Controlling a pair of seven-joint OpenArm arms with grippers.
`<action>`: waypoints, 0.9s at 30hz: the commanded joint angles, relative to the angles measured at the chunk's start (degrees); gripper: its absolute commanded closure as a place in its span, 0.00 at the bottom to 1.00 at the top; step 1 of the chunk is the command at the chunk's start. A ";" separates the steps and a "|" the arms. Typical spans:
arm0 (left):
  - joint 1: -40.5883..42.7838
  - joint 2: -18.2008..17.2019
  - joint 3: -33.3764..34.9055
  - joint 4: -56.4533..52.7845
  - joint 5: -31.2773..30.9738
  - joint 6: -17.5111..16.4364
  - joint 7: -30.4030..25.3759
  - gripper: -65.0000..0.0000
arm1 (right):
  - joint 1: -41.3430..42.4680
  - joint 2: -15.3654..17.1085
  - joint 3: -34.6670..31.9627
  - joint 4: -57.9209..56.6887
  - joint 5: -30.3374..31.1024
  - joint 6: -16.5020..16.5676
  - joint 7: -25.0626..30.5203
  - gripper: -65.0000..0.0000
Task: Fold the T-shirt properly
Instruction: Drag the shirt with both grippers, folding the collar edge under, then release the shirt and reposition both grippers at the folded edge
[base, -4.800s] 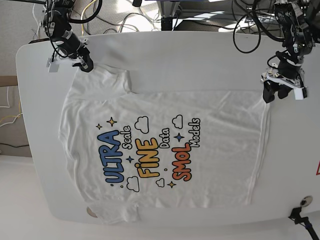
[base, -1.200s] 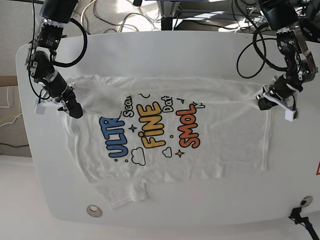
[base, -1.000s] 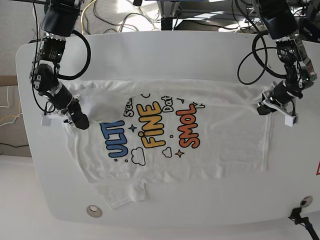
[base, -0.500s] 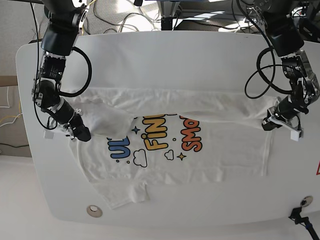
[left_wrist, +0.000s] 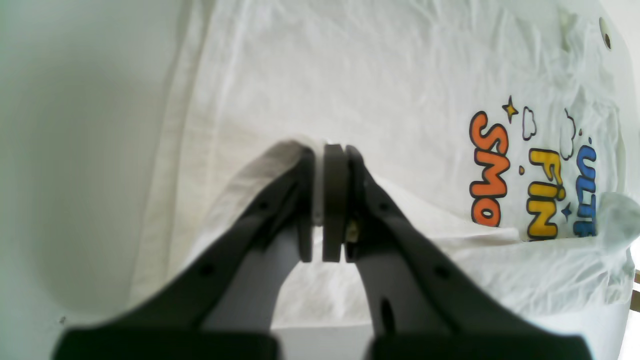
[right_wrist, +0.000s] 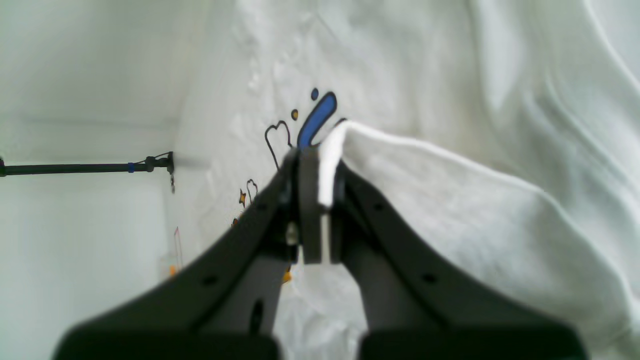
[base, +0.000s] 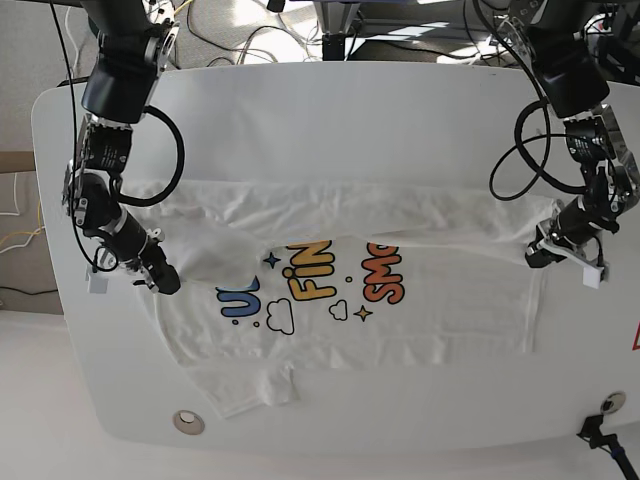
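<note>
Left gripper, black, two-fingered: jaws clamped on cloth at the hem end. Right gripper, black: jaws clamped on the sleeve-end edge. White printed cotton T-shirt: lying on the white oval table, far long edge carried over toward the near side; in the last second the fold has advanced, now covering the upper half of the lettering. Judgement: lengthwise fold about halfway across.
</note>
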 joint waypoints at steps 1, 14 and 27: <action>-1.42 -1.68 -0.26 0.83 -0.95 -0.25 -2.33 1.00 | 1.50 0.91 0.26 0.90 0.83 0.93 0.41 1.00; -3.17 -3.17 -0.34 -6.29 -1.03 -0.25 -4.26 1.00 | 2.82 -0.59 0.26 0.81 -1.90 0.93 0.41 1.00; -5.99 -3.26 -0.08 -6.47 -0.86 -0.25 -4.26 1.00 | 6.77 -0.24 0.26 -7.36 -3.30 1.98 0.50 1.00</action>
